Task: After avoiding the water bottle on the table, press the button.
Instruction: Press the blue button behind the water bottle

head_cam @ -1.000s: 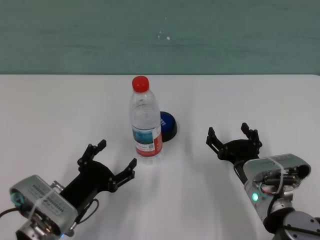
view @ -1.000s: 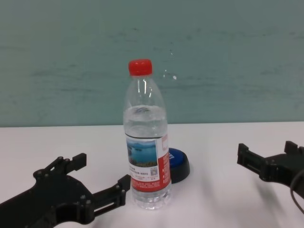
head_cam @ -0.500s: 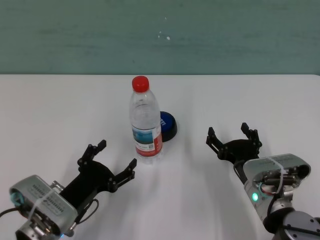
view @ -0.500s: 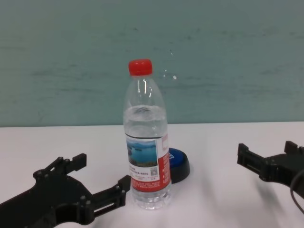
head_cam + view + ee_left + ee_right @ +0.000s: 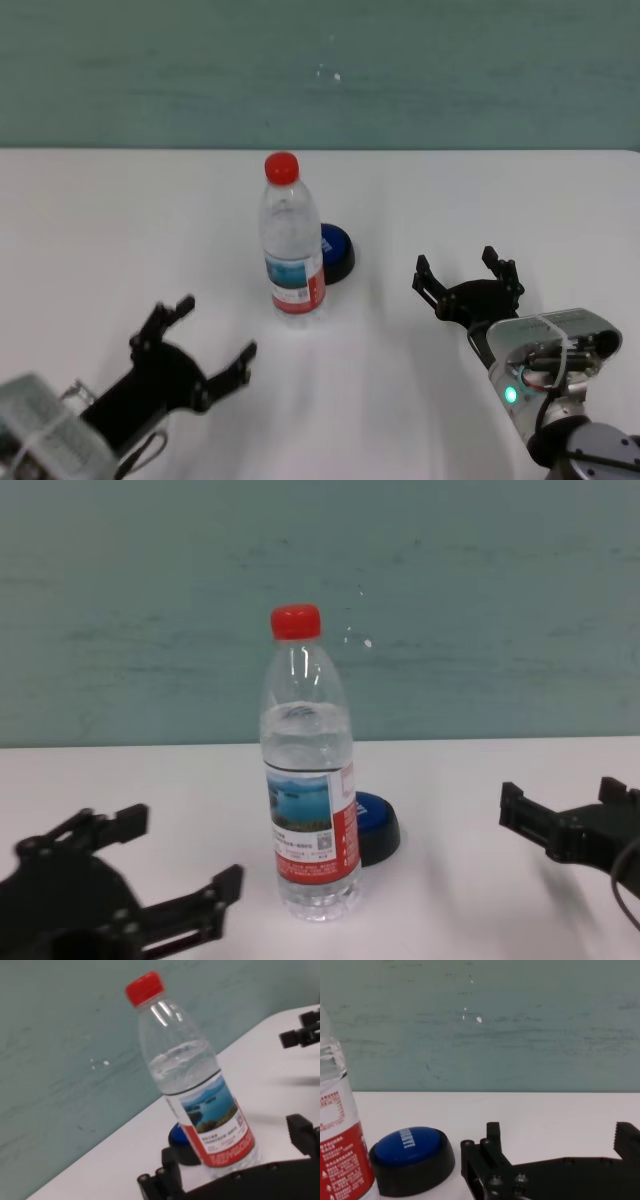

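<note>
- Bottle point(image 5: 292, 245) stood mid-table, button point(image 5: 335, 251) just behind it.
- Left gripper point(image 5: 192, 343), wide open and empty, sat near the front edge.
- Right gripper point(image 5: 467, 281) idle, open, empty.
- Next: likely skirt the bottle.

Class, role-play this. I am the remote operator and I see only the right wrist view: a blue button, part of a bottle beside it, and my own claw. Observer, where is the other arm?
Observer: The left claw hangs open over the table, nearer the robot than the water bottle and to its left, apart from it.
Operator: Is the bottle upright and capped?
Observer: Yes. The chest view shows it standing upright with its red cap on.
Operator: What lies between my claw and the button?
Observer: From the head view, only bare tabletop. The button sits just behind the bottle on its right, and the open right claw is farther right.
</note>
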Motion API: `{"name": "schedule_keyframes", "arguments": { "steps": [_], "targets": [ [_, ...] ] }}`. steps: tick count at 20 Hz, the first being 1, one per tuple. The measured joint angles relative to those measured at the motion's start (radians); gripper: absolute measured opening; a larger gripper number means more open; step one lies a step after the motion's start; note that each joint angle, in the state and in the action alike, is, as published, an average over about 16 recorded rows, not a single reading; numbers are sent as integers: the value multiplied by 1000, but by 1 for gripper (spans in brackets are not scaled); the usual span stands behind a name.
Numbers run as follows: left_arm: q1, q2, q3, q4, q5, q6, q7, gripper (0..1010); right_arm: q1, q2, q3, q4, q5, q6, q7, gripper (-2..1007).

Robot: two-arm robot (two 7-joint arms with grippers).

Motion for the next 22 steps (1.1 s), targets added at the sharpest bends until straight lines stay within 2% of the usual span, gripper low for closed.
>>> {"name": "schedule_keyframes", "arguments": {
  "steps": [5,10,16,19,22],
  "targets": [
    [46,43,-57,-34,-44,-28,-24,1000,0,0,0,0,0,0,0,1004],
    [47,67,-112,-11,-111,-66,-57,1000,0,0,0,0,0,0,0,1004],
    [-18,77,-150,78,-190,-96,-105,1000,0,0,0,0,0,0,0,1004],
    [-65,81,-152,134,-217,-105,-129,1000,0,0,0,0,0,0,0,1004],
    [-117,84,-144,191,-230,-115,-151,1000,0,0,0,0,0,0,0,1004]
  ]
}}
